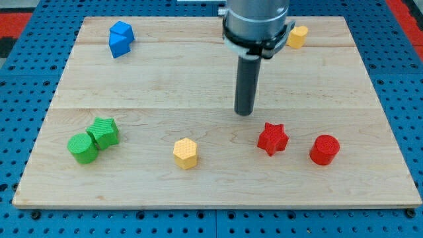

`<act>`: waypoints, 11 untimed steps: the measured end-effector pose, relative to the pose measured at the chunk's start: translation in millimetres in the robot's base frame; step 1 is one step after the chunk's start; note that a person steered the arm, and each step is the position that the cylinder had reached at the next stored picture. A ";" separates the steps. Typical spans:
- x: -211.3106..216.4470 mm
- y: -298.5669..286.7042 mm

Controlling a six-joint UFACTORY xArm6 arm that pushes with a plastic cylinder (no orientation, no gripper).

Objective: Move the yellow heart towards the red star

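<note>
The red star (272, 139) lies at the lower right of the wooden board (198, 73). A yellow block (298, 36), partly hidden behind my arm, sits near the view's top right edge; its shape is hard to make out, and it may be the heart. A second yellow block (186, 153), hexagonal, lies at the lower middle. My tip (245, 113) rests on the board just up and left of the red star, with a small gap. It is well below the top yellow block and touches no block.
A red cylinder (324, 149) lies right of the red star. Two green blocks (103, 132) (82, 148) touch each other at the lower left. A blue block (120, 38) sits at the top left. A blue perforated table surrounds the board.
</note>
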State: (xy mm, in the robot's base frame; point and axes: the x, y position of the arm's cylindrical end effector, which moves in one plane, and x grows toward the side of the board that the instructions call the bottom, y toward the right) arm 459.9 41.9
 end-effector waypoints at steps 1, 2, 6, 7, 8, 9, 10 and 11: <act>21.6 -12.7; 60.8 52.9; -208.2 226.7; -245.9 163.7; -209.6 80.6; -158.9 74.5; -219.6 76.6; -252.1 110.8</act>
